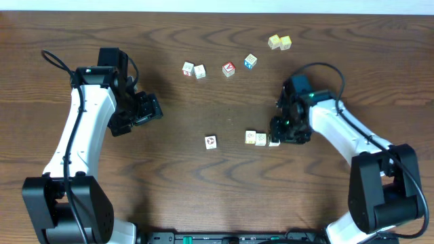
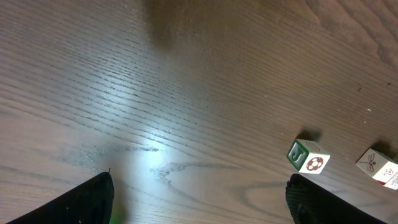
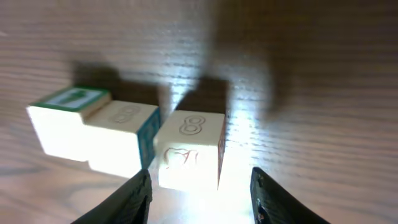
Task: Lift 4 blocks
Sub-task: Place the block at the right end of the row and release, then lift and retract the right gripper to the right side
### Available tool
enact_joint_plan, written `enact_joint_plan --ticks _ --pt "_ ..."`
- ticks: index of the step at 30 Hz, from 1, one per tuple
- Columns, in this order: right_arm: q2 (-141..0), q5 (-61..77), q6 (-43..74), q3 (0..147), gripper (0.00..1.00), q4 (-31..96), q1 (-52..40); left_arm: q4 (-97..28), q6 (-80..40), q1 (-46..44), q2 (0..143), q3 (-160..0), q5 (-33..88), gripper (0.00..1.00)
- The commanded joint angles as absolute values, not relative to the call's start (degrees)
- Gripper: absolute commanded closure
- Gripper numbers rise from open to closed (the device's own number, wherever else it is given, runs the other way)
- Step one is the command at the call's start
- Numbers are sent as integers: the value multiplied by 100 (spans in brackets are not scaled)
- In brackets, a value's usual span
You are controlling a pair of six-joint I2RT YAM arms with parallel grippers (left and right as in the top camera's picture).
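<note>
Table [image 1: 203, 196]: dark brown, wavy wood grain. Row of 3 blocks [image 1: 261, 139]: cream. Right wrist view: end block [image 3: 68, 99] has a green top with a white mark; middle block [image 3: 118, 124] cream with a teal side; near block [image 3: 189, 149] plain cream with embossed outlines. Lone block [image 1: 211, 141]: white, red-black picture. Red-faced cube [image 1: 228, 69], blue-faced cube [image 1: 250, 62], 2 pale yellow cubes [image 1: 279, 43]. Arm links [image 1: 85, 129]: white, joints black.

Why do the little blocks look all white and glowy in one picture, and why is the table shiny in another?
Right wrist view: the three blocks sit close under strong light, so their front faces wash out white and blurry, with dark shadows behind. Left wrist view: light bounces off the table, making a pale glare patch. Overhead view: even light.
</note>
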State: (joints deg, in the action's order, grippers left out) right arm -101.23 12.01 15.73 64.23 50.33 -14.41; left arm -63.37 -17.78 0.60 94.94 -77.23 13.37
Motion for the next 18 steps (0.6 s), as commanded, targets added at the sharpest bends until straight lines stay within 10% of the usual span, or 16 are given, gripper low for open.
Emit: enact_joint_plan --ticks 1,7,18 --pt "-10136 1184 1304 7035 49 5413 -1253 -6355 -1769 67 9474 -7671 1284 11" --pt "-10136 657 716 7671 26 6110 -849 -6355 -1769 67 9474 -7671 1284 11" --pt "-10136 239 1337 7518 12 6436 -108 -6353 -1767 67 9474 -7671 1282 11"
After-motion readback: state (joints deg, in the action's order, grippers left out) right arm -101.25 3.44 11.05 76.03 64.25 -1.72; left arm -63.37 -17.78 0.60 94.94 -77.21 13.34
